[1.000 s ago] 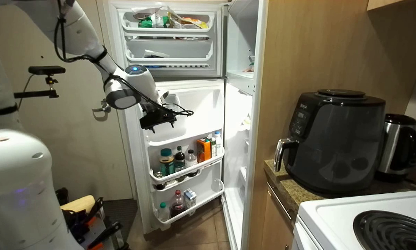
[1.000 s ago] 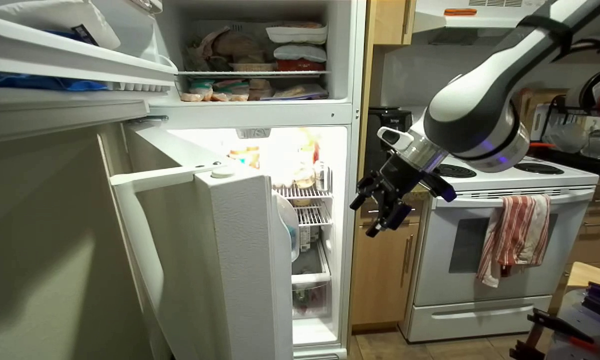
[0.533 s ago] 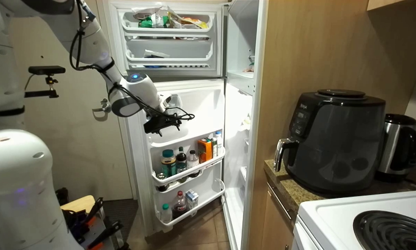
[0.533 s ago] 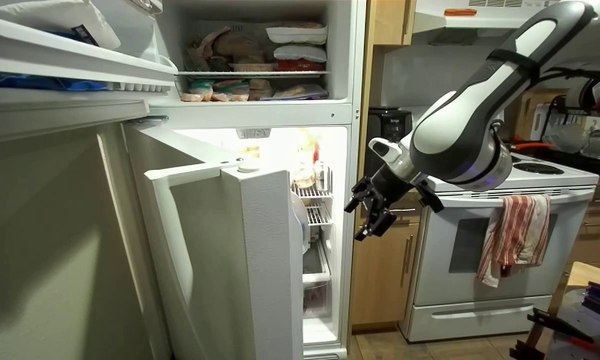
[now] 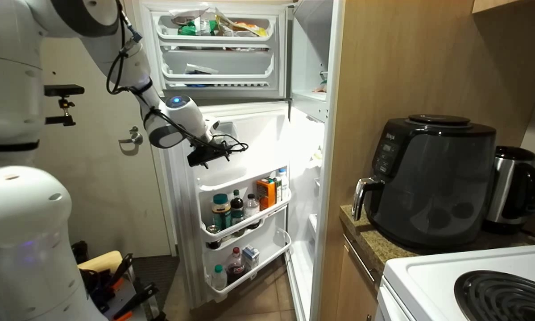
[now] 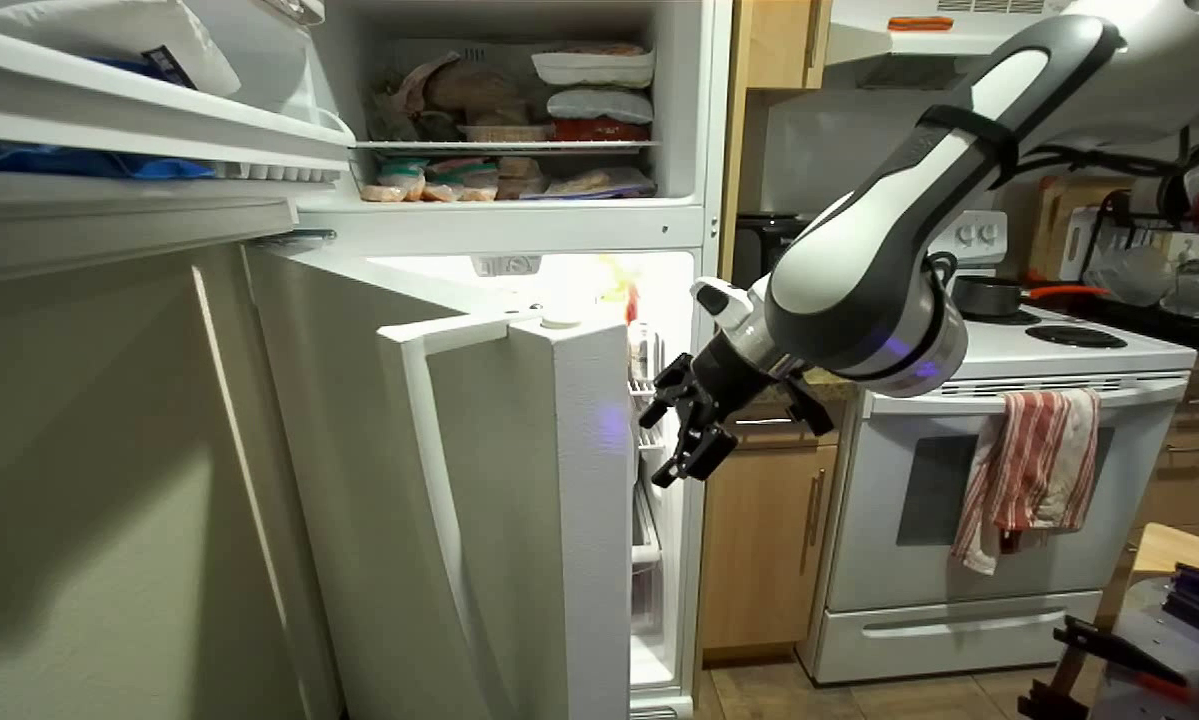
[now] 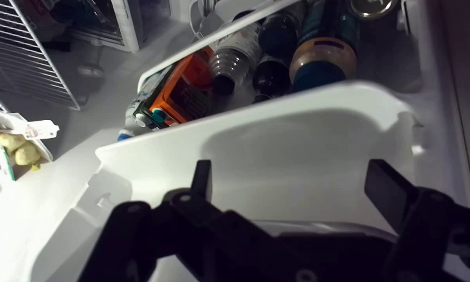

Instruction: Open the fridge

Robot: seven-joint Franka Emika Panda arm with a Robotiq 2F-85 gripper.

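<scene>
Fingers (image 7: pixel 387 192) stand wide apart, one at lower centre and one at lower right of the wrist view, facing each other. Behind them we find a white door bin (image 7: pixel 305 149); we cannot tell whether they touch it. In both exterior views we locate the fridge (image 6: pixel 519 232) in the left and centre of the frame, its upper door (image 5: pixel 222 58) and lower door (image 5: pixel 263 133) standing open. In an exterior view we see the arm (image 6: pixel 859 260) extend from the upper right, the fingers just right of the lower door's edge, and the handle (image 6: pixel 437 470) left of centre, apart from them. In an exterior view, bottles (image 5: pixel 252 207) and an orange carton (image 5: pixel 266 194) stand in a door shelf (image 5: pixel 240 225) at lower centre; at right we find an air fryer (image 5: pixel 432 183) on the counter (image 5: pixel 383 243), a kettle (image 5: pixel 512 191) just beside it, and a stove (image 5: pixel 428 269) at lower right.
</scene>
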